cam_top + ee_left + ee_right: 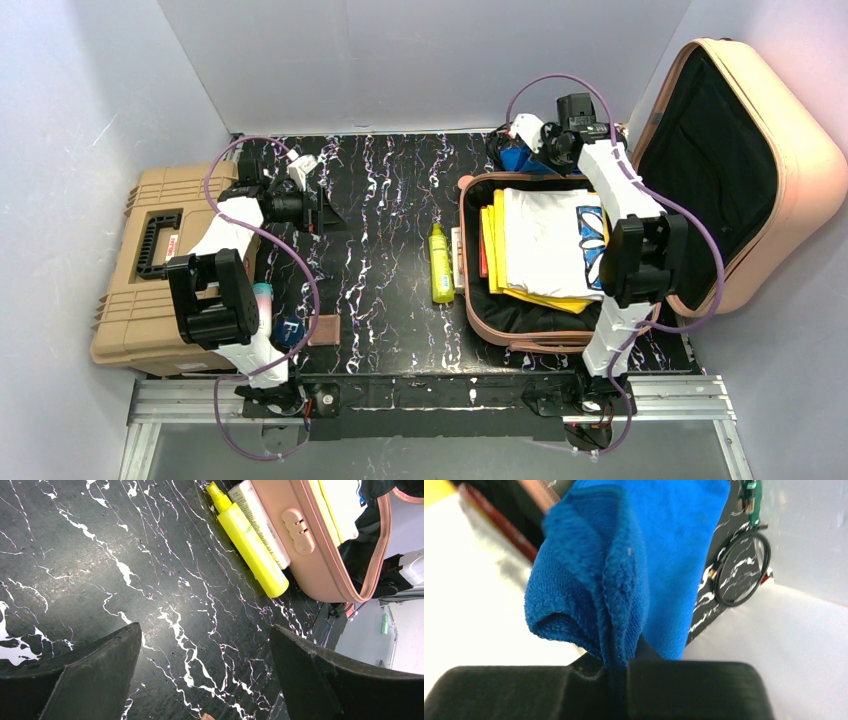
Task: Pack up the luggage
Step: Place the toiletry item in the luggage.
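The peach-pink luggage (478,290) lies open at the right, its lid (800,150) propped up with black lining showing. Folded white and yellow clothes (545,245) lie inside. My right gripper (527,152) is at the luggage's far edge, shut on a blue towel (624,565) that hangs from its jaws; the towel also shows in the top view (516,158). My left gripper (325,212) is open and empty above the marbled table at the left. A yellow spray bottle (440,263) lies beside the luggage's left wall; it also shows in the left wrist view (250,542), by the luggage's shell (305,555).
A tan ribbed toolbox (145,270) with a black handle stands at the left edge. A white box (260,520) lies between the bottle and the luggage. A pale tumbler (262,297), a dark blue item (289,330) and a brown block (324,329) sit near the left arm's base. A black cable ring (741,570) lies by the back wall.
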